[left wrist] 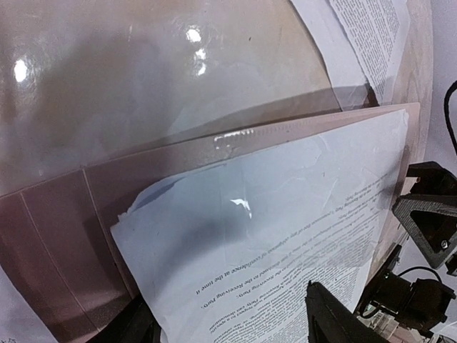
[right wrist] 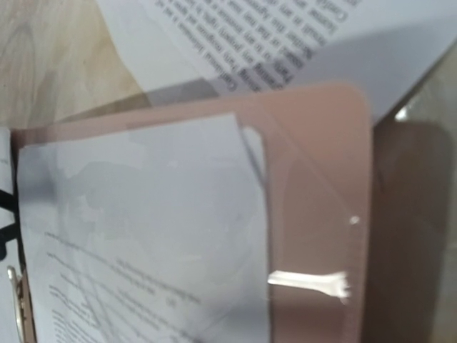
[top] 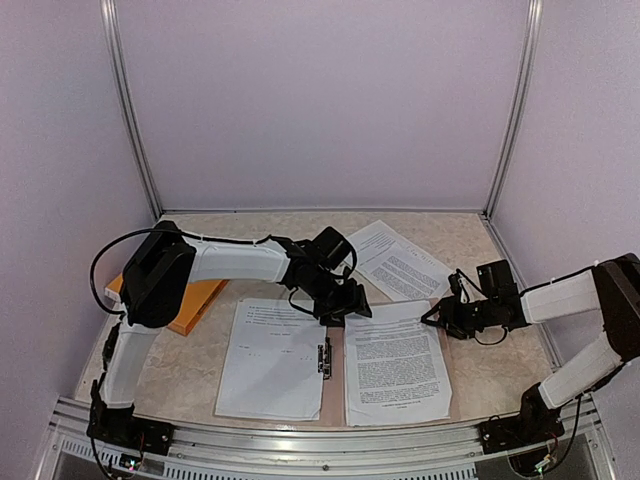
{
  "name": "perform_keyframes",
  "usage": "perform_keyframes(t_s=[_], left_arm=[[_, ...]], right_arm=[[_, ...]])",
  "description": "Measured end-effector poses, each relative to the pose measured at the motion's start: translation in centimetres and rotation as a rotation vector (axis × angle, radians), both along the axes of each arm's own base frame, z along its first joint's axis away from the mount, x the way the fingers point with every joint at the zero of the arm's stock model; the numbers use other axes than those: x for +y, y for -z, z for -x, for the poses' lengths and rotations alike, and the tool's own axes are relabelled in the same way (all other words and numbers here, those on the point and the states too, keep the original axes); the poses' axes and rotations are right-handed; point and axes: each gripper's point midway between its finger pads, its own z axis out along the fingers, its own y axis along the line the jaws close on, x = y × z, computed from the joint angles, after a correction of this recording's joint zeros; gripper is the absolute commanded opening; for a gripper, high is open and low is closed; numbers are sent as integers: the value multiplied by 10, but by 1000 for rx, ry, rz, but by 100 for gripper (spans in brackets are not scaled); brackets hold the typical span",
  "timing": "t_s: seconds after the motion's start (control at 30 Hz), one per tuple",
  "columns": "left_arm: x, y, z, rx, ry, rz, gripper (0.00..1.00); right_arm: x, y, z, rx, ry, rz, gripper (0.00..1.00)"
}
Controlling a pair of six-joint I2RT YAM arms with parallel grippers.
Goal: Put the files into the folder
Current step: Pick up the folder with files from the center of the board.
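Files (top: 395, 365) lie on both halves of the open folder (top: 336, 395) in the top view. One more sheet (top: 400, 262) lies loose on the table (top: 490, 385) behind it. The left gripper (top: 345, 305) hangs over the folder's far edge near the spine. The right gripper (top: 437, 318) sits at the right page's edge, and its jaws stand part open. In the left wrist view, fingers (left wrist: 328, 318) stand well apart over a page on the folder, with the shiny table top beside it. The right wrist view shows no fingers, only a page corner on the folder. The likely risk is a jaw dragging a page askew.
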Motion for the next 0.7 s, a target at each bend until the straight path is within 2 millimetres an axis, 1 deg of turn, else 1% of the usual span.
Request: perform_keyframes(t_s=[0.37,0.7], left_arm=[[-4,1,1,11,10,8,64],[-15,1,4,20,32,27,62]], right_arm=[[0,0,0,0,1,1,50],[0,0,0,0,1,1,49]])
